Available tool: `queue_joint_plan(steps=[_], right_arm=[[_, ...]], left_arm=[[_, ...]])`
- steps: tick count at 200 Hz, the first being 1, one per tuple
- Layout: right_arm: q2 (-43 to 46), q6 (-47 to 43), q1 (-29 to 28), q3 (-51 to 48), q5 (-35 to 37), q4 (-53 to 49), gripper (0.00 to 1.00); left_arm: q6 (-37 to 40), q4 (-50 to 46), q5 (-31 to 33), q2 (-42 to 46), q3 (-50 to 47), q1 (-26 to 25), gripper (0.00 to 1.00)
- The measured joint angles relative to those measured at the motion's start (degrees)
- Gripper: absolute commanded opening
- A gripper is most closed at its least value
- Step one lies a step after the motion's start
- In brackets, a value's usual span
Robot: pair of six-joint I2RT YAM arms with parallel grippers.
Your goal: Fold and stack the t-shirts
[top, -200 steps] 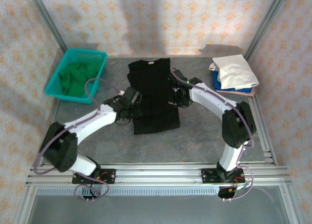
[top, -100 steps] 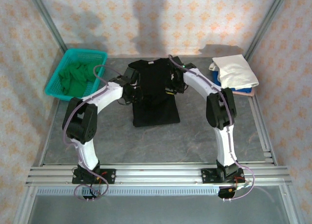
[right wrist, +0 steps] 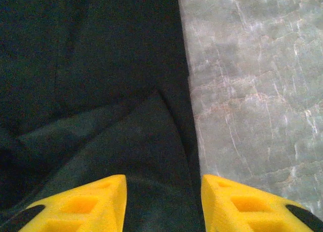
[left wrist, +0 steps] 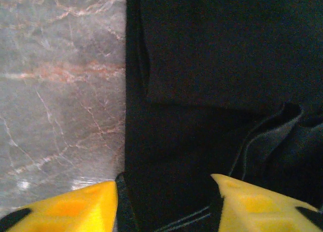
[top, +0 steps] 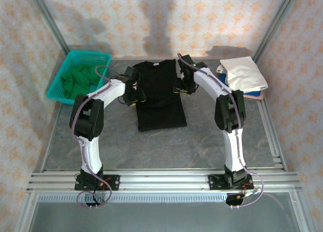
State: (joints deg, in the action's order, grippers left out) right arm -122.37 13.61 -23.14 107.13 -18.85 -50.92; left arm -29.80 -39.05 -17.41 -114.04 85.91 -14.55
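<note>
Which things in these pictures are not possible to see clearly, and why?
- Top view: large black t-shirt, upper side edges covered by left gripper and right gripper.
- Top view: blue cloth beneath folded white shirt, mostly covered.
- Top view: crumpled green shirt in teal mesh basket, shape unclear.

No legible text, brand or number anywhere; small white neck tag (top: 156,64) on black t-shirt (top: 159,98) unreadable.

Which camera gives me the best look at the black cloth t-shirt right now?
Top external: the black cloth t-shirt lies in frame from collar to hem. The left wrist view gives a close-up of its left edge beside the grey marbled table; the right wrist view, its right edge with a fold.
</note>
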Motion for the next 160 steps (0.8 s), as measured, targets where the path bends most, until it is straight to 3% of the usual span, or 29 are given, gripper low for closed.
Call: queue_joint_plan(steps=[31,61,104,160], right_arm=[[9.27,-1.99,-3.69,-13.86,-0.50,6.54,0.42],[10.03,-4.13,-10.12,-18.64,-1.25,11.17,0.37],[3.85,-6.27,-11.21,-16.04,-2.84,12.11,0.34],[-5.75,-8.11,-10.58,-3.78,-1.11,8.35,0.33]], left_arm=[[1.64,-1.92,1.64,1.53,0.37,0.02,0.71],[1.84,-2.32,2.97,7.48,-0.42,0.39,0.73],[1.57,-2.05,5.75,17.09,-5.66,3.06,0.77],[1.40,-1.97,7.87,20.87,-12.00,3.41,0.79]])
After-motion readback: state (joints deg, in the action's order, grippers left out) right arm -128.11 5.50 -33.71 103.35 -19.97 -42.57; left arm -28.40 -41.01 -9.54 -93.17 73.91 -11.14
